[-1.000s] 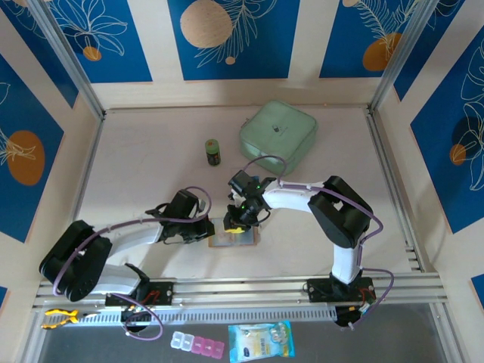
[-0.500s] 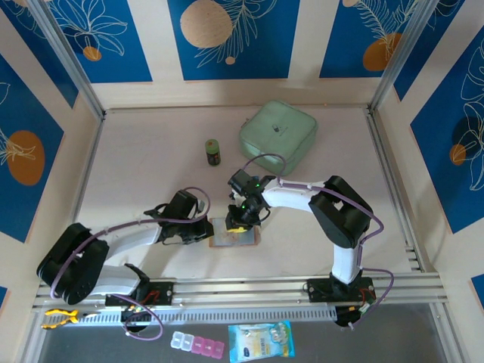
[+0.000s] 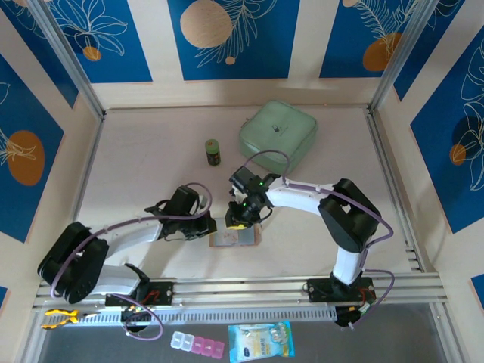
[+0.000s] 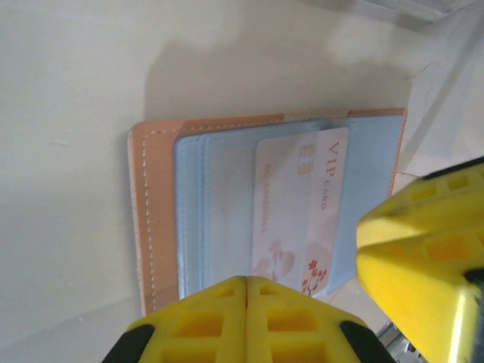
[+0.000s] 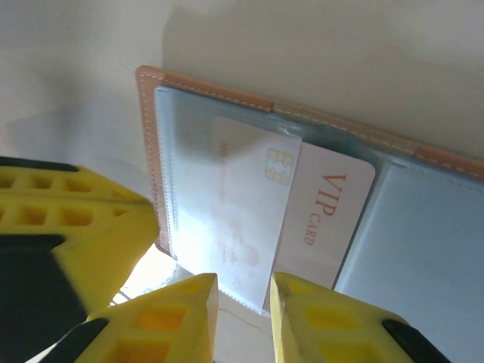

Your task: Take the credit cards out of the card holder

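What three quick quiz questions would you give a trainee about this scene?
1. True or false: the card holder lies folded shut.
2. Which word is printed on the card sticking out of the holder? A) VIP B) BANK C) GIFT
3. Fill in: the left gripper has its jaws ___ (open / shut).
Key: 1 false; 2 A; 3 shut.

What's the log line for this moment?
card holder open | VIP card partway out of clear pocket | left fingers shut at holder edge | right fingers slightly apart at card edge
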Action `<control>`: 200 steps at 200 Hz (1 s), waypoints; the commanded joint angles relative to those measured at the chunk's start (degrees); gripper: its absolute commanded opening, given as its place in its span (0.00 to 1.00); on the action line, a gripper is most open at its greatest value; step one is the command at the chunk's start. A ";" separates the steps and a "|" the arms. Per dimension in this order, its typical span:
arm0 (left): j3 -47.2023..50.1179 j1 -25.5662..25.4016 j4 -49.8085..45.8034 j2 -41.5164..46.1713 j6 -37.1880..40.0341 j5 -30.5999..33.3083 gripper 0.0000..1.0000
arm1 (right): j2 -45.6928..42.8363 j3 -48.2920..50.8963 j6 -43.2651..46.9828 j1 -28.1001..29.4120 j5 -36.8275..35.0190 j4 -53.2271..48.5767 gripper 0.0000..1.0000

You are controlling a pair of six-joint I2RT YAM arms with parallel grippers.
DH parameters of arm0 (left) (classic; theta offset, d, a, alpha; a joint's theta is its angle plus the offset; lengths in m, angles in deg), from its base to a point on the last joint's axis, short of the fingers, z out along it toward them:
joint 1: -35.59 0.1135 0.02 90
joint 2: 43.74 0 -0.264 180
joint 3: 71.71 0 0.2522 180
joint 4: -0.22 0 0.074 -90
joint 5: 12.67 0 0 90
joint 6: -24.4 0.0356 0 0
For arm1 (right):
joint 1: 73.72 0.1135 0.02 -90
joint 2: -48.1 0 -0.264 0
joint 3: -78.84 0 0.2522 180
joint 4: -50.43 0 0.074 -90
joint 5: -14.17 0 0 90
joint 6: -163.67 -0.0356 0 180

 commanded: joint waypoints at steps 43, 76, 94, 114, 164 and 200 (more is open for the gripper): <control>-2.33 -1.89 3.85 -4.72 -0.99 -2.28 0.03 | -3.18 2.91 -1.12 -1.06 -0.45 -0.32 0.27; -2.41 -2.24 5.17 -6.63 -1.13 -2.88 0.02 | -3.13 4.09 -1.12 -1.41 -1.49 -0.49 0.27; -2.42 -2.26 5.23 -7.39 -1.14 -3.02 0.03 | -3.01 4.96 -1.12 -1.67 -1.43 0.00 0.27; -2.00 -2.33 5.05 -7.62 -1.13 -2.73 0.02 | -2.98 5.64 -1.21 -1.98 -0.77 0.92 0.27; -1.06 -2.29 4.09 -8.12 -0.86 -2.00 0.01 | -1.69 6.94 -1.45 -2.33 0.91 3.53 0.27; -0.59 -2.34 3.52 -7.97 -0.70 -1.43 0.01 | -1.22 8.07 -2.08 -2.54 2.54 5.82 0.27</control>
